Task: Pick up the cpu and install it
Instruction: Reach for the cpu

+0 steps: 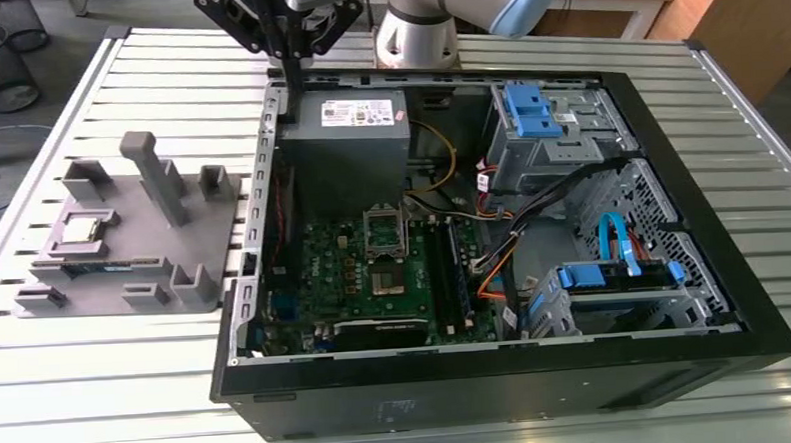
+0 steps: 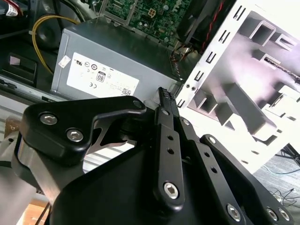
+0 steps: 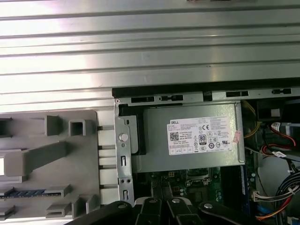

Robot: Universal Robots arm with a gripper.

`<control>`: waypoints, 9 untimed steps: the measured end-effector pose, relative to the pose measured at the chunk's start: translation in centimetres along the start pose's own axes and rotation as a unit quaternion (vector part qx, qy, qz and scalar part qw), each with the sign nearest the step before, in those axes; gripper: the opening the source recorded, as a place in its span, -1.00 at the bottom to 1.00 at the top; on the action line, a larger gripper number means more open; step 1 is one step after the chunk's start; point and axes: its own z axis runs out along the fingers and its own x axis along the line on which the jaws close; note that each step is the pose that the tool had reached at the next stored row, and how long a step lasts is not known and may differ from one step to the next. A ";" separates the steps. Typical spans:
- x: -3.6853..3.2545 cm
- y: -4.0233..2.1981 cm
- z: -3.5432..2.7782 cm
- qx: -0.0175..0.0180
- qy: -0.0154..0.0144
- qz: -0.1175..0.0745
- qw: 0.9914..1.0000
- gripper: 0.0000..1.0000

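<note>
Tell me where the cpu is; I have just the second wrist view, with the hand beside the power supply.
Observer: In the exterior view the cpu lies in the grey tray, on the exterior view's left of the computer case.
Operator: Anything hovering over that tray?
Observer: No, the hand hangs over the case's far wall, apart from the tray.
Operator: And the install spot?
Observer: The metal-framed socket sits on the green board, nearer the camera than the power supply.

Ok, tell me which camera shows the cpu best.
The exterior view: the cpu lies whole and unobstructed in its pocket on the grey tray. Both wrist views catch parts of that tray, but I cannot tell the cpu there.
</note>
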 end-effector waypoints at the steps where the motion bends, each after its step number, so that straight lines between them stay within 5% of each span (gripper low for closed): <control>1: 0.15 -0.01 0.00 0.000 0.000 0.000 1.000 -0.79; 9: 1.15 -0.09 -0.03 0.000 0.000 0.000 1.000 -0.79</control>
